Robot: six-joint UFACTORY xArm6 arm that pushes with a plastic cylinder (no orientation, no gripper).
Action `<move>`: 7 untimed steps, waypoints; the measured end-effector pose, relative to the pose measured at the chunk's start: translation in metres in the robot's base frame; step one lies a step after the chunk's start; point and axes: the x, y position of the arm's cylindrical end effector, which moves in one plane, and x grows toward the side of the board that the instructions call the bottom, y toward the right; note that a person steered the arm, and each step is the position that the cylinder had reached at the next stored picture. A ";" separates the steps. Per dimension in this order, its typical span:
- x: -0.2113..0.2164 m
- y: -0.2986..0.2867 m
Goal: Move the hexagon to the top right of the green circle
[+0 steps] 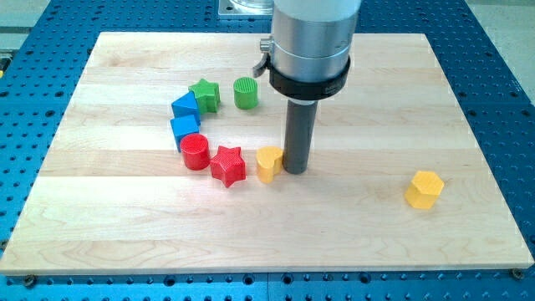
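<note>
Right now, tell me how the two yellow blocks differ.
The yellow hexagon stands alone near the view's right; the other yellow block, its shape unclear, sits in the arc of blocks beside the red star. My tip is right against that block's right side and far from the hexagon. The hexagon looks slightly larger. Both are the same yellow.

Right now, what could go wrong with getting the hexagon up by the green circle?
1. My tip sits against the yellow heart, far from the hexagon at the view's right; moving off carelessly could shove the heart into the red star.
2. The hexagon must cross much of the board; an off-centre push may let it slip aside.
3. Overshoot near the green circle could knock it.
</note>
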 end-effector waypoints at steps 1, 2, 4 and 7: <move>0.000 0.000; 0.000 0.018; -0.004 0.138; 0.090 0.215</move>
